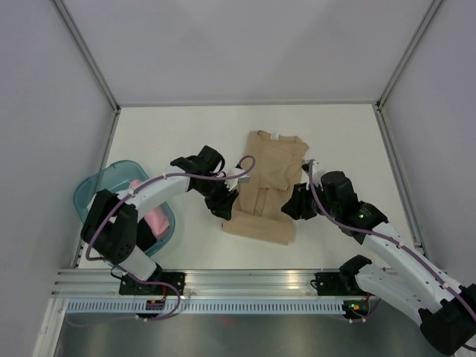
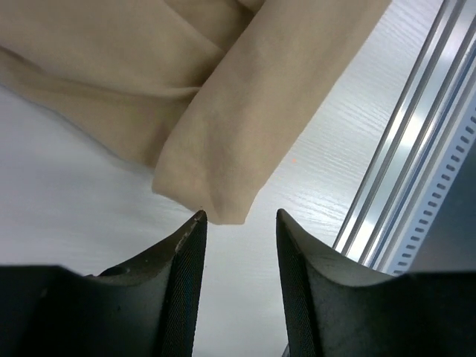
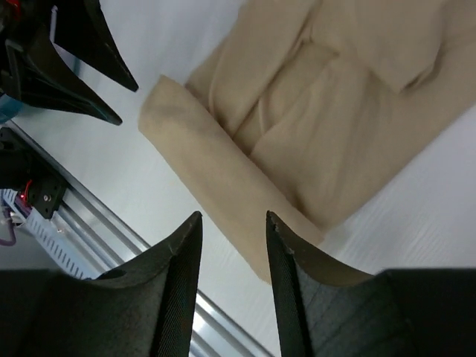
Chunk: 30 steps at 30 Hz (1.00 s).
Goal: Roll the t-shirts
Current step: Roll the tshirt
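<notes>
A tan t-shirt (image 1: 269,175) lies flat on the white table, neck label at the far end. Its near hem is turned over into a low roll (image 1: 256,227). My left gripper (image 1: 227,211) is at the roll's left end, open, with the cloth corner (image 2: 216,178) just beyond its fingertips (image 2: 192,230) and nothing between them. My right gripper (image 1: 294,209) is at the roll's right end, open, hovering over the rolled edge (image 3: 216,171). The left gripper's fingers (image 3: 89,44) show across the shirt in the right wrist view. A pink t-shirt (image 1: 157,220) lies in the basket.
A translucent teal basket (image 1: 100,186) sits at the table's left edge beside the left arm. An aluminium rail (image 1: 245,280) runs along the near edge, close to the roll (image 2: 416,149). White walls enclose the table on three sides.
</notes>
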### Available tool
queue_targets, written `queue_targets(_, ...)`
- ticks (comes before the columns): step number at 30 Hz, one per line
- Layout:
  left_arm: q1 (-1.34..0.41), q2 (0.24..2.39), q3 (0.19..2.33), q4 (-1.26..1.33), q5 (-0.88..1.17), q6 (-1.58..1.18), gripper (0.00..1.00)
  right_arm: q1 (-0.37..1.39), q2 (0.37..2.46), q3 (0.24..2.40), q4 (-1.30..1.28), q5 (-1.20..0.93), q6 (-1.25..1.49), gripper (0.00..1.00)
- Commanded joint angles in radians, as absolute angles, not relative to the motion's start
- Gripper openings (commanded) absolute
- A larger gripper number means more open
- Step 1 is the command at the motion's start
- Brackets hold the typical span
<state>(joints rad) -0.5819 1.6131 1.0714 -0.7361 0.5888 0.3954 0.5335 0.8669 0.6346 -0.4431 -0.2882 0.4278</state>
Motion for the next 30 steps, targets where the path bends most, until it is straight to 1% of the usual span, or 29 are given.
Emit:
queue_targets(1,-0.580,1.500,1.120,-0.772,0.598,0.520,0.48,0.543,0.789,0.726,-0.279,-0.232,0.207,0.47)
queue_targets(2,-0.581,1.485,1.115,-0.775,0.588,0.582,0.48,0.543,0.770,0.721,-0.256,-0.239,0.113,0.58)
queue_targets(4,-0.601,1.410,1.086,-0.753,0.551,0.685,0.50,0.543,0.761,0.700,-0.222,-0.247,0.019,0.60)
queue_targets(5,-0.615,1.373,1.024,-0.726,0.537,0.786,0.53,0.545,0.765,0.695,-0.227,-0.244,-0.068,0.60)
queue_targets(6,-0.650,1.305,0.979,-0.627,0.499,0.836,0.59,0.545,0.772,0.692,-0.233,-0.239,-0.096,0.60)
queue_targets(7,-0.672,1.266,0.929,-0.573,0.473,0.885,0.62,0.545,0.785,0.692,-0.242,-0.238,-0.125,0.60)
queue_targets(8,-0.696,1.238,0.820,-0.505,0.441,0.972,0.65,0.546,0.793,0.692,-0.264,-0.223,-0.142,0.60)
queue_targets(9,-0.750,1.215,0.768,-0.448,0.376,1.012,0.65,0.546,0.801,0.690,-0.274,-0.216,-0.168,0.60)
queue_targets(10,-0.773,1.182,0.718,-0.331,0.342,1.043,0.66,0.548,0.810,0.689,-0.285,-0.212,-0.175,0.60)
queue_targets(11,-0.793,1.174,0.650,-0.290,0.319,1.078,0.66,0.548,0.808,0.684,-0.301,-0.207,-0.178,0.60)
queue_targets(13,-0.827,1.169,0.609,-0.211,0.287,1.083,0.68,0.551,0.795,0.661,-0.305,-0.209,-0.187,0.59)
queue_targets(17,-0.859,1.225,0.563,-0.141,0.233,1.066,0.70,0.552,0.756,0.612,-0.305,-0.221,-0.210,0.59)
queue_targets(21,-0.871,1.267,0.538,-0.106,0.195,1.066,0.70,0.557,0.747,0.572,-0.321,-0.294,-0.253,0.59)
queue_targets(25,-0.873,1.310,0.529,-0.101,0.184,1.043,0.68,0.565,0.784,0.540,-0.345,-0.278,-0.357,0.60)
queue_targets(27,-0.873,1.331,0.531,-0.101,0.172,1.034,0.63,0.572,0.811,0.543,-0.386,-0.264,-0.435,0.59)
queue_targets(28,-0.873,1.339,0.531,-0.101,0.170,1.025,0.59,0.577,0.813,0.542,-0.393,-0.256,-0.446,0.58)
queue_targets(29,-0.873,1.344,0.534,-0.101,0.166,1.017,0.50,0.584,0.813,0.537,-0.397,-0.241,-0.465,0.58)
queue_targets(30,-0.873,1.354,0.537,-0.103,0.166,1.008,0.46,0.609,0.819,0.528,-0.403,-0.232,-0.475,0.58)
